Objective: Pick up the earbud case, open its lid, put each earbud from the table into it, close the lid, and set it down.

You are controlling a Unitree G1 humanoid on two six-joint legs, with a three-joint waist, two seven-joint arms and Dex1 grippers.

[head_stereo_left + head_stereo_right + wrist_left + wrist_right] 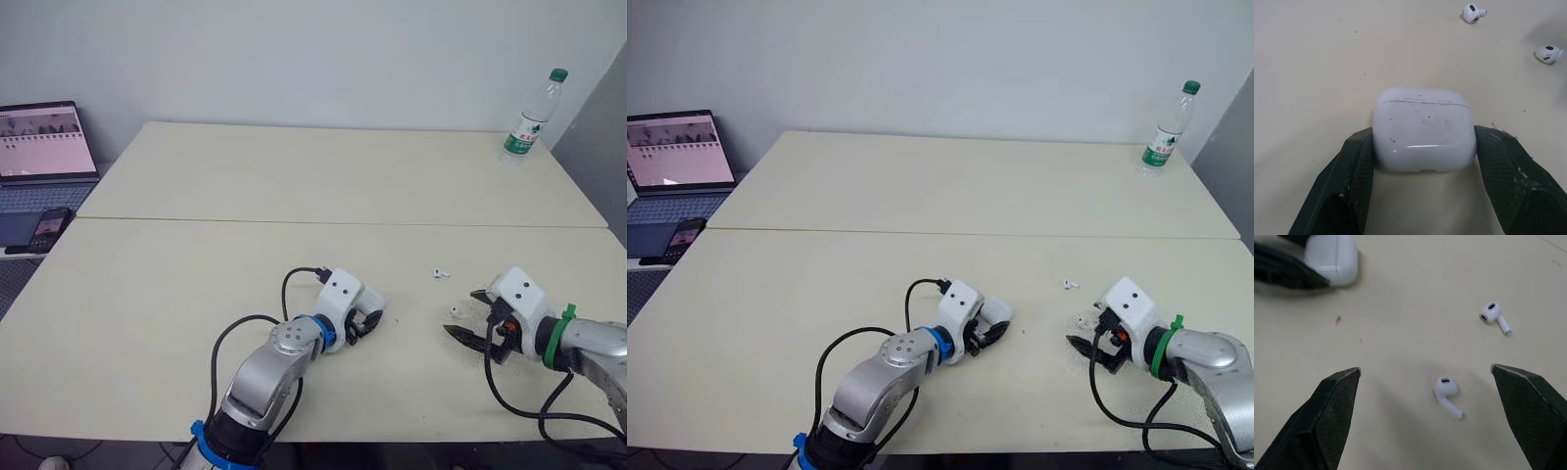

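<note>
Left eye view: table (196,294) fills lower frame. Left gripper (364,318) lower centre, fingers pressed on both sides of earbud case (1422,129), lid closed, resting on table. Right gripper (1426,368) lower right, fingers wide apart, one earbud (1447,392) between them; second earbud (1492,314) near.

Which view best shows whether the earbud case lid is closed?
Left wrist view: the earbud case sits close up in the left gripper, lid seam shut. Head views show it tiny; the right wrist view catches one end.
</note>
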